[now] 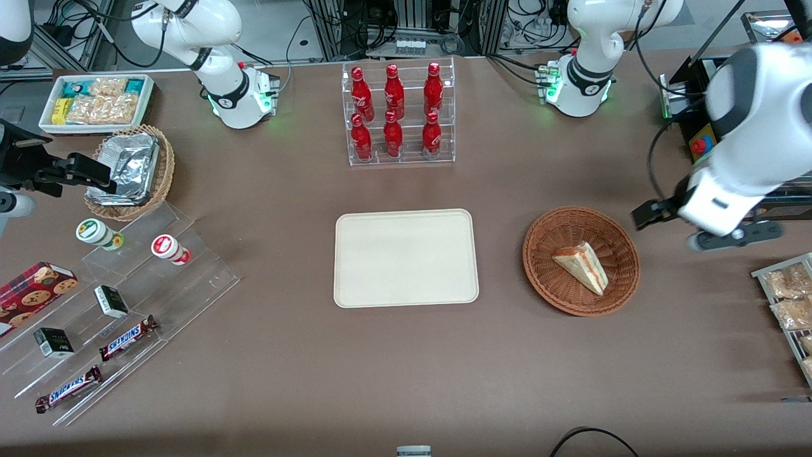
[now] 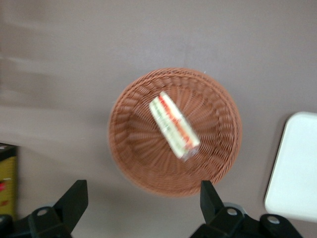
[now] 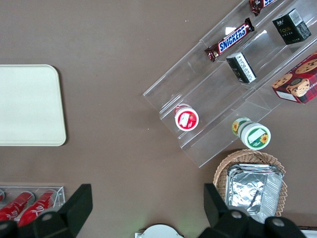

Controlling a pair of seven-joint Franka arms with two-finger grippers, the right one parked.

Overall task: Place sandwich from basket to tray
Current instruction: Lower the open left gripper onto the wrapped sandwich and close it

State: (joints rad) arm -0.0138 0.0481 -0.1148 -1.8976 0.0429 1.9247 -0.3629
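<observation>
The sandwich (image 1: 582, 266), a pale triangular wedge with pink-red filling, lies in the round reddish-brown wicker basket (image 1: 545, 241). The flat cream-white tray (image 1: 406, 257) sits empty beside the basket, toward the parked arm's end. My left gripper (image 1: 648, 214) hovers above the table beside the basket, toward the working arm's end, open and empty. In the left wrist view the gripper (image 2: 141, 198) has its black fingers (image 2: 74, 198) wide apart. That view also shows the basket (image 2: 133, 148) with the sandwich (image 2: 174, 126) in it and a corner of the tray (image 2: 297, 168).
A clear rack of red bottles (image 1: 398, 114) stands farther from the front camera than the tray. A stepped acrylic stand with snacks (image 1: 114, 304), a tan foil-filled basket (image 1: 130, 171) and a white snack bin (image 1: 95, 101) lie toward the parked arm's end. A rack of packets (image 1: 790, 298) lies near my arm.
</observation>
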